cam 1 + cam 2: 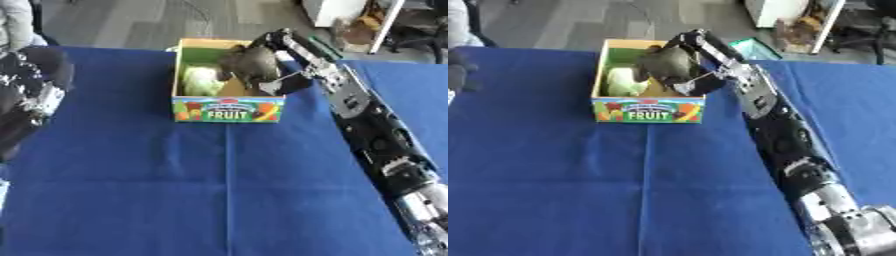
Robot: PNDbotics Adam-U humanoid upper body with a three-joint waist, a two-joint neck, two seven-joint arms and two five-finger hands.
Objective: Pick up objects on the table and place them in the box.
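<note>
We see our right robot hand (254,62) stretched out at the end of its long black and silver arm, hanging over the open top of a small cardboard box printed with the word FRUIT on its front panel (227,109). The fingers of that robot hand are curled down into the box, but we cannot tell whether they are closed on anything, since the hand's dark bulk hides what lies under it. Just to the left of the hand, inside the box and against its green inner wall, sits a pale green rounded object (201,80) that looks like a toy vegetable. The box stands on the table covered with a blue cloth (131,175), below and in front of the hand. Our left robot hand (31,95) shows at the left edge of the left eye view, well apart from the box, and we cannot make out how its fingers stand.
</note>
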